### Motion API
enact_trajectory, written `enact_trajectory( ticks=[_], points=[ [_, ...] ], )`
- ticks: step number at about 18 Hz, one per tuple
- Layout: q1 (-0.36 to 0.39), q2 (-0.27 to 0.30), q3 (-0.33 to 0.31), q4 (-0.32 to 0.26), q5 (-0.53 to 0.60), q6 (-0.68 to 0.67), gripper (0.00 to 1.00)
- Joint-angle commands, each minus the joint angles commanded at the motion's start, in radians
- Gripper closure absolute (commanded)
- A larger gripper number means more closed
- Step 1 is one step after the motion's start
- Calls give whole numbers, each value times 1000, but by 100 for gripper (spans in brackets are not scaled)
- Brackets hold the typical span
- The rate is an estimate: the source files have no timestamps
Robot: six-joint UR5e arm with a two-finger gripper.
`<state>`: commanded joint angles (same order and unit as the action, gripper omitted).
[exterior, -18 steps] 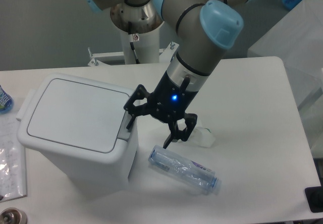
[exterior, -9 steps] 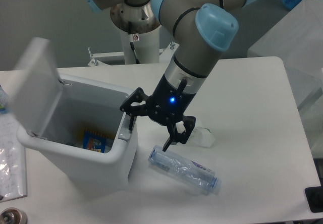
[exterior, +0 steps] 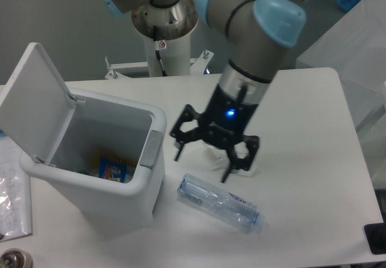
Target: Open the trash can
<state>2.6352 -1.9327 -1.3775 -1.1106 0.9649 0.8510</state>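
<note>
The white trash can stands at the left of the table with its lid swung up and back. Its inside shows a blue and orange packet at the bottom. The grey push tab sits on the right rim. My gripper is open and empty, to the right of the can and apart from it, well above the table.
A clear plastic bottle lies on the table in front of the gripper. A crumpled clear wrapper lies behind one finger. A plastic bag lies left of the can. A dark object sits at the right front edge.
The lid sprang open from flat shut to fully raised. My gripper left the can's push tab and moved right, away from the can.
</note>
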Motion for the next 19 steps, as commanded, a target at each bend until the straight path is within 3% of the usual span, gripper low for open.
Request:
enact_trajectory(
  ticks=[3,8,15,19],
  points=[
    [60,-32,0,0,20,80,0],
    [115,-92,3,-3,152,267,0],
    [59,-152,3,-17,515,470,0],
    [45,-155,6,-17,532,470,0]
  ],
)
